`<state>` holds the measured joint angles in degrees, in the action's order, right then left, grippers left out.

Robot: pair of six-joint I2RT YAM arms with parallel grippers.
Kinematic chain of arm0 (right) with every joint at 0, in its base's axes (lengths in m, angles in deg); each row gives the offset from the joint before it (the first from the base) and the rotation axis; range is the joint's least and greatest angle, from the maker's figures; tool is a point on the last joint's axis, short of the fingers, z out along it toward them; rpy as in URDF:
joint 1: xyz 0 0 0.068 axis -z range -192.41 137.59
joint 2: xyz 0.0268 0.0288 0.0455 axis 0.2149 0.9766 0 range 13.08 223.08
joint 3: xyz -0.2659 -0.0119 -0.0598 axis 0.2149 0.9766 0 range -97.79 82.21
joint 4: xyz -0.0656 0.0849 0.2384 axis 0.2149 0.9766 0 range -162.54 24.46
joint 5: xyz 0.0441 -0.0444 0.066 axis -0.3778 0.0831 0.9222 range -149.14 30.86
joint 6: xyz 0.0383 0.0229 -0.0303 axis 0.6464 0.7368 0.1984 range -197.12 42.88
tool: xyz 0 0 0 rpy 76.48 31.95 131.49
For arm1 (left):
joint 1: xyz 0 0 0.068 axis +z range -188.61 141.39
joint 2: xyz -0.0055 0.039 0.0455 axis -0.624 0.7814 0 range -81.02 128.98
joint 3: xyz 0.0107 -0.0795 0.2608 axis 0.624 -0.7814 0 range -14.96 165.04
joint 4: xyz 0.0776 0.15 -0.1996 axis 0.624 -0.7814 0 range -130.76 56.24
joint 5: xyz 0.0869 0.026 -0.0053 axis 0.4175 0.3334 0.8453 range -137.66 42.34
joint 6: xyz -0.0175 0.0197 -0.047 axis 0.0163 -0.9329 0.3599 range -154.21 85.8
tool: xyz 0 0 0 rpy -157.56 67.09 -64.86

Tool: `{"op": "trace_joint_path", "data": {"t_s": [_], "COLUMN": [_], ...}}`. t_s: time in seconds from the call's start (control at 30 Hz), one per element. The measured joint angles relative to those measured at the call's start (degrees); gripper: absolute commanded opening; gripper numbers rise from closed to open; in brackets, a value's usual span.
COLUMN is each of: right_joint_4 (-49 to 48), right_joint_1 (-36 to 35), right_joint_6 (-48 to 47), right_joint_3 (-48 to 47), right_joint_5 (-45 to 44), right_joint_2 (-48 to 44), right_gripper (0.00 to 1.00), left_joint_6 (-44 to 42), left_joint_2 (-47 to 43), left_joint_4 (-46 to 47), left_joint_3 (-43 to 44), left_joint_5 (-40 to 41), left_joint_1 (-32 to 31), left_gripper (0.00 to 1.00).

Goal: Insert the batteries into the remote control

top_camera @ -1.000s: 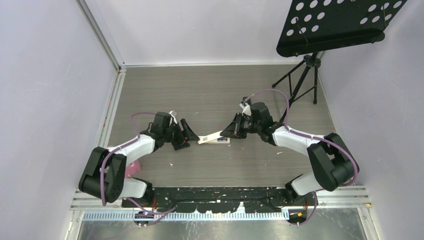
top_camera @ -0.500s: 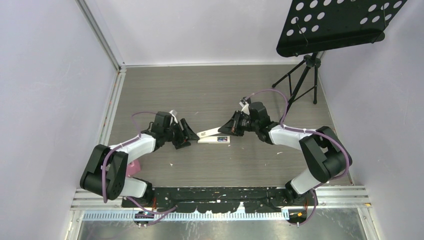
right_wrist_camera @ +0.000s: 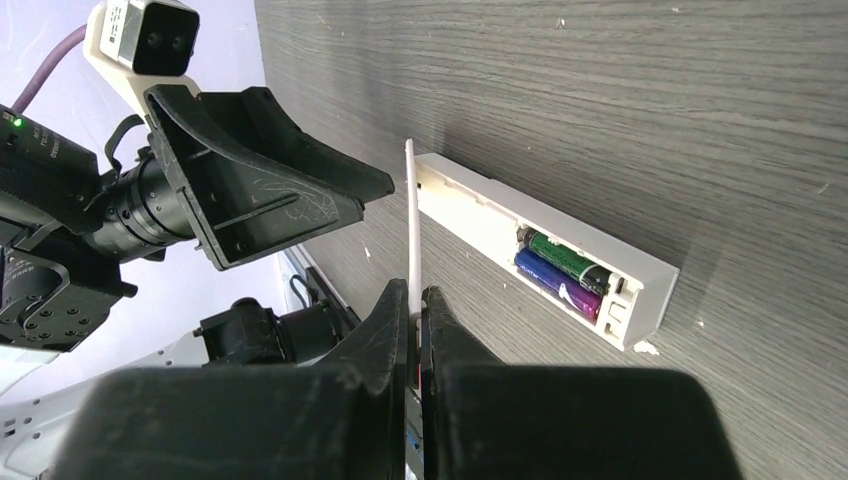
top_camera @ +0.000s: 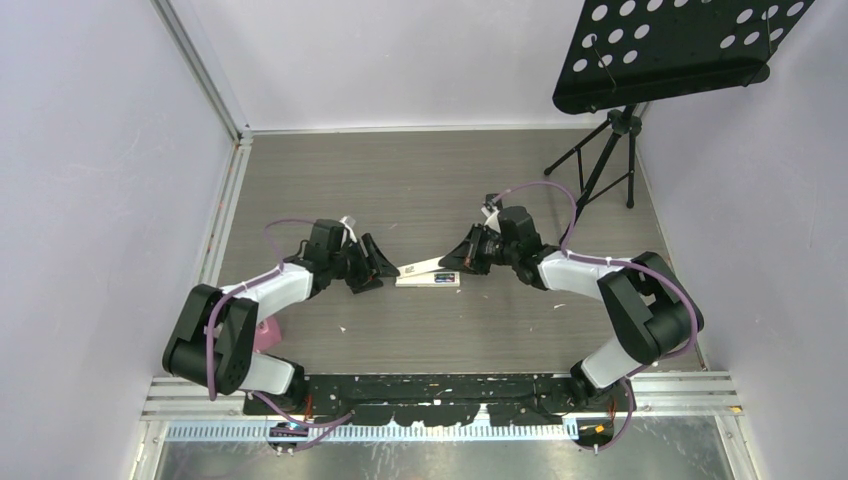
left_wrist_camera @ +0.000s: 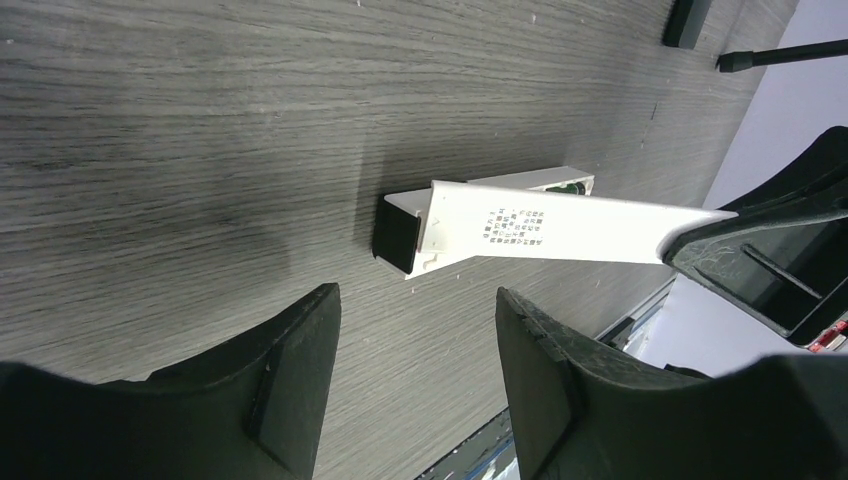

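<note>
The white remote (top_camera: 432, 280) lies on the table between the arms, its battery bay open. In the right wrist view the remote (right_wrist_camera: 480, 212) holds a green battery (right_wrist_camera: 563, 261) and a purple-blue battery (right_wrist_camera: 556, 288) side by side. My right gripper (right_wrist_camera: 417, 296) is shut on the thin white battery cover (right_wrist_camera: 413, 225), held edge-up above the remote's left part; the cover also shows in the top view (top_camera: 420, 266). My left gripper (left_wrist_camera: 417, 300) is open and empty, just left of the remote's dark end (left_wrist_camera: 397, 235). No orange-gold battery is in view.
A black tripod stand (top_camera: 600, 170) with a perforated black plate (top_camera: 680, 50) stands at the back right. A pink object (top_camera: 268, 335) lies by the left arm's base. Walls close in the left, back and right.
My right gripper has drawn the cover slightly back and down over the remote, and its elbow has folded in. My left gripper has edged a little toward the remote.
</note>
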<state>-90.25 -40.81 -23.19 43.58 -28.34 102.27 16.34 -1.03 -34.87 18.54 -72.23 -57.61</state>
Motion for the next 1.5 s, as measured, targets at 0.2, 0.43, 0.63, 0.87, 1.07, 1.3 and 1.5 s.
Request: {"op": "trace_joint_path", "data": {"t_s": [0.2, 0.43, 0.63, 0.87, 1.07, 1.3, 1.5], "right_joint_4": [-1.64, -3.26, -4.90, -4.17, -0.92, 3.56, 6.91], "right_joint_1": [0.31, 0.39, 0.39, 0.39, 0.50, 0.50, 0.57], "right_joint_6": [0.74, 1.53, 2.43, 1.95, 0.81, -1.18, -2.86], "right_joint_3": [0.96, 1.70, 2.64, 2.64, 2.16, 0.42, -1.25], "right_joint_5": [0.83, 1.84, 2.38, 2.40, 1.79, 0.68, 0.22], "right_joint_2": [0.00, 0.15, 0.22, 0.81, 1.29, 1.40, 2.51], "right_gripper": [0.01, 0.01, 0.01, 0.01, 0.01, 0.00, 0.01], "left_joint_6": [-0.02, -0.22, -0.24, -0.35, -1.27, -1.88, -2.91], "left_joint_2": [0.07, 0.87, 1.33, 1.92, 3.96, 7.21, 8.74], "left_joint_4": [-0.33, -0.55, -0.96, -1.22, -1.36, -1.29, -1.29], "left_joint_3": [0.07, 0.24, 0.31, 0.94, 3.10, 4.70, 4.83], "left_joint_5": [0.15, 0.17, 0.20, 0.61, 0.59, 0.52, -0.26], "left_joint_1": [0.00, 0.00, 0.00, 0.00, 0.00, 0.00, -0.02], "left_gripper": [0.59, 0.57, 0.57, 0.52, 0.51, 0.49, 0.48]}}
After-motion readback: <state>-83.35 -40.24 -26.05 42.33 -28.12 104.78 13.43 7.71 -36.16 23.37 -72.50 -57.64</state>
